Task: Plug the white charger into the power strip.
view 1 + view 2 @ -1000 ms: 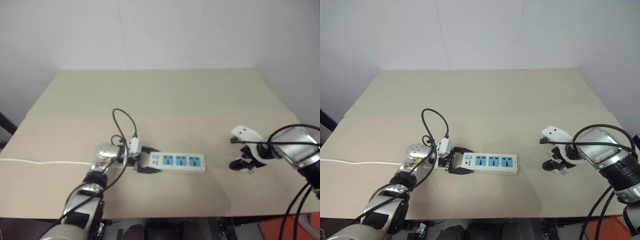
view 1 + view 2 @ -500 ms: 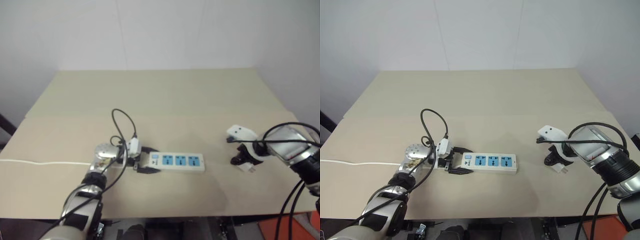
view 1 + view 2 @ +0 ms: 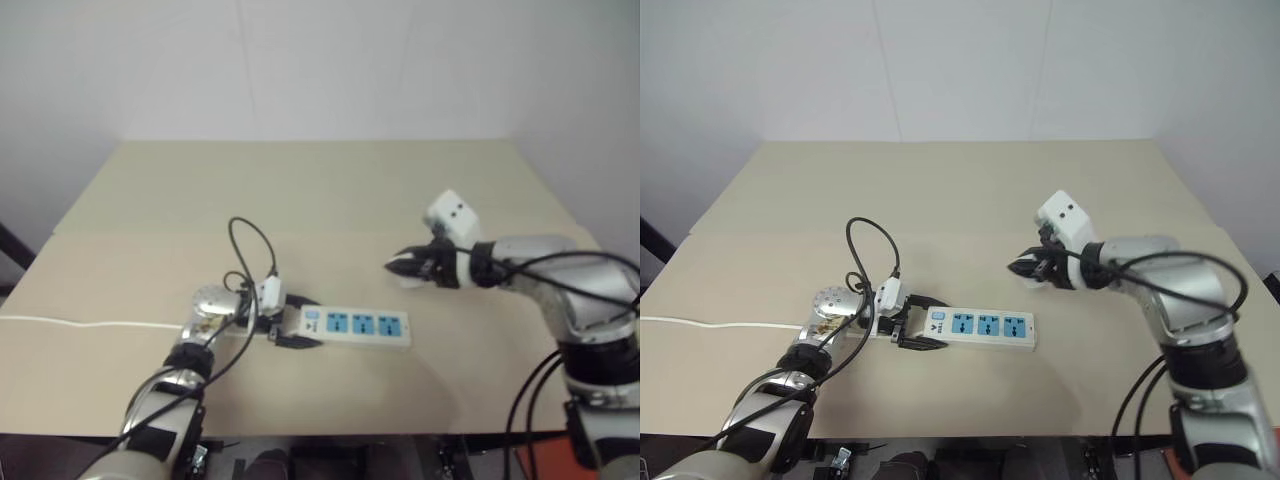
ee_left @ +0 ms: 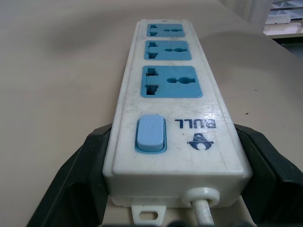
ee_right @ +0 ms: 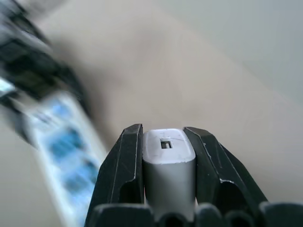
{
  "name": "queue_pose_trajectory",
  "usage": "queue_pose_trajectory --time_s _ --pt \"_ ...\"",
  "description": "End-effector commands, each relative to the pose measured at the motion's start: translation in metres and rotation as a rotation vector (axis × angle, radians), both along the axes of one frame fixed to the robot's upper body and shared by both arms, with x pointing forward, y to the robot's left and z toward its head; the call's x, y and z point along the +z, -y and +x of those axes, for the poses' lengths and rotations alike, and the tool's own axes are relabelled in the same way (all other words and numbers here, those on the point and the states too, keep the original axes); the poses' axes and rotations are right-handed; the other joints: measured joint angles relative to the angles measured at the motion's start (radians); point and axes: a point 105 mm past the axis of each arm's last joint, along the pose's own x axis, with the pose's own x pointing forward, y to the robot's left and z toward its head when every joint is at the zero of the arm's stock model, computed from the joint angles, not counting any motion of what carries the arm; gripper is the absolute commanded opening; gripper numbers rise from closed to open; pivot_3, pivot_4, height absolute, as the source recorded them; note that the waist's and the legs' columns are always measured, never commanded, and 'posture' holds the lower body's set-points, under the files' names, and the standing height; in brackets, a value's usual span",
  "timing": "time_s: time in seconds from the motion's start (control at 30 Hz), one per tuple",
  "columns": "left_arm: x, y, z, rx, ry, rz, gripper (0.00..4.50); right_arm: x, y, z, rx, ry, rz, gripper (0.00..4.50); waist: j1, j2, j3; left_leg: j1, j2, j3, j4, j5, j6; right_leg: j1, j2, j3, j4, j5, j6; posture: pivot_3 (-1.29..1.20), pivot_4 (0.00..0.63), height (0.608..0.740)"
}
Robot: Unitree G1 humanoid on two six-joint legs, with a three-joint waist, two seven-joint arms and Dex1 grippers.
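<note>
The left wrist view shows the strip (image 4: 173, 94) up close: 3 blue sockets in a row, a blue switch (image 4: 151, 134) at the near end, and the word BULL. The 2 black fingers (image 4: 80, 179) of the left gripper (image 3: 908, 329) press on both sides of that end, so it is clamped tight on the strip. The cord (image 4: 202, 210) comes out at this end and is cut off by the picture edge.

The right wrist view shows the charger (image 5: 168, 163) squeezed between the 2 black fingers (image 5: 124, 170) of the right gripper (image 3: 1032, 267). Its prongs are hidden. The strip looks blurry there.

In the head views the right gripper hangs in the air above the table (image 3: 940, 190), up and to the right of the strip. The charger is hard to see there because the fingers cover it. The strip lies flat near the front edge of the table. The back half of the table is bare, with lots of room.
</note>
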Motion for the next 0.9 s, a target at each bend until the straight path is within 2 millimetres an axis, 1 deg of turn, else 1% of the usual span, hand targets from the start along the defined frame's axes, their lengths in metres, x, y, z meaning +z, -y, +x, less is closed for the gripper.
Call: queue_pose_trajectory --time_s 0.03,0.07,0.17,0.23,0.37,0.57,0.73,0.9 --pt "0.003 0.002 0.004 0.003 0.013 0.018 3.29 0.017 -0.013 -0.013 0.091 0.109 0.272 1.12 -0.001 0.000 0.000 0.000 0.000 0.000 0.000 0.000 0.000 0.000 0.000 0.000 0.000 0.000 0.000 0.00 0.150 0.740" --pt "0.004 0.003 0.005 0.008 0.018 0.018 3.29 0.015 -0.018 -0.015 0.109 0.121 0.339 1.12 -0.003 0.000 0.000 0.001 0.000 0.000 0.000 0.000 0.000 0.000 0.000 0.000 0.000 0.000 0.000 0.00 0.150 0.740" --pt "0.009 0.002 0.010 0.033 0.024 0.006 3.29 0.005 -0.031 -0.020 0.160 0.152 0.458 1.12 -0.007 0.001 0.000 0.002 0.000 0.000 0.000 0.000 0.000 0.001 0.000 0.001 0.001 0.000 0.000 0.00 0.150 0.740" --pt "0.011 0.001 0.011 0.038 0.027 0.006 3.29 -0.003 -0.041 -0.020 0.188 0.167 0.502 1.12 -0.008 0.001 0.000 0.003 -0.001 0.000 0.001 0.000 0.000 0.001 0.000 0.001 0.000 0.000 0.001 0.00 0.150 0.740" --pt "0.012 -0.001 0.012 0.040 0.027 0.007 3.29 -0.011 -0.055 -0.015 0.221 0.177 0.561 1.12 -0.012 0.001 0.000 0.007 -0.001 0.000 0.000 0.000 0.000 0.004 0.001 0.002 0.000 0.000 0.001 0.00 0.150 0.740" --pt "0.012 -0.002 0.008 0.038 0.021 0.008 3.29 -0.029 -0.068 -0.006 0.317 0.199 0.535 1.12 -0.014 0.001 0.000 0.006 -0.001 0.000 0.000 0.000 0.000 0.003 0.001 0.002 0.001 0.000 0.001 0.00 0.150 0.740" --pt "0.014 -0.004 0.008 0.046 0.016 0.004 3.29 -0.036 -0.066 0.002 0.369 0.206 0.494 1.12 -0.017 0.001 0.000 0.006 0.000 0.000 0.000 0.000 0.000 0.003 0.001 0.002 0.002 0.000 0.000 0.00 0.150 0.740" --pt "0.014 -0.006 0.007 0.052 0.016 0.009 3.29 -0.046 -0.067 0.003 0.410 0.194 0.467 1.12 -0.017 0.001 0.000 0.006 0.000 -0.001 0.000 0.000 0.000 0.003 0.001 0.002 0.002 0.000 0.000 0.00 0.150 0.740"
